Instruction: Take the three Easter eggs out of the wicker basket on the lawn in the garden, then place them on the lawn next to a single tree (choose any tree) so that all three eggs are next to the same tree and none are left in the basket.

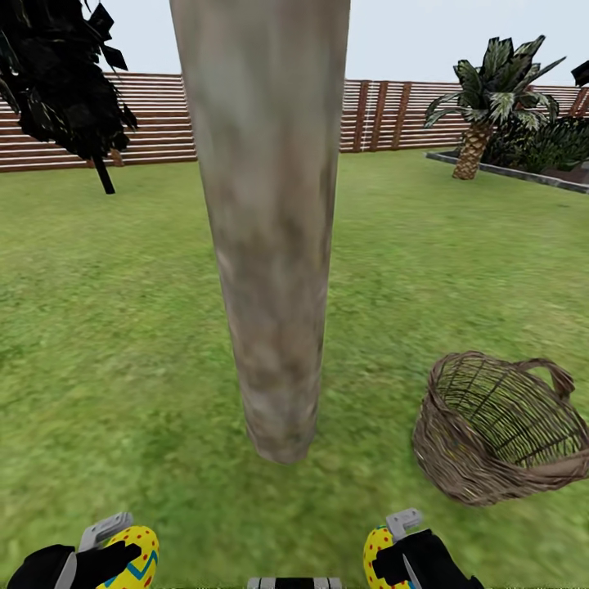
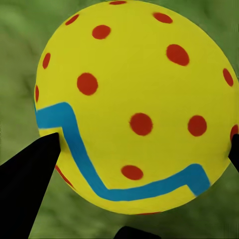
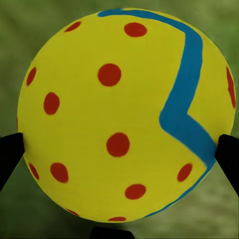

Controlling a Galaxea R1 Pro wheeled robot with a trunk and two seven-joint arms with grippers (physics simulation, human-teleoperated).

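Note:
The thick grey-tan tree trunk (image 1: 270,245) stands straight ahead on the lawn (image 1: 106,327). To its right the brown wicker basket (image 1: 499,429) stands upright; I see no egg inside it. At the bottom left my left gripper (image 1: 123,556) is shut on a yellow Easter egg (image 1: 135,556) with red dots and a blue zigzag, seen close in the left wrist view as egg (image 2: 134,104). At the bottom right my right gripper (image 1: 393,552) is shut on a second egg (image 1: 378,552), large in the right wrist view (image 3: 124,114). The third egg is out of view.
A brown slat fence (image 1: 384,114) closes the far side of the garden. A black-leaved tree (image 1: 65,74) stands at the back left. A palm (image 1: 483,106) stands on the lawn in front of dark bushes (image 1: 548,143) that fill a raised bed at the back right.

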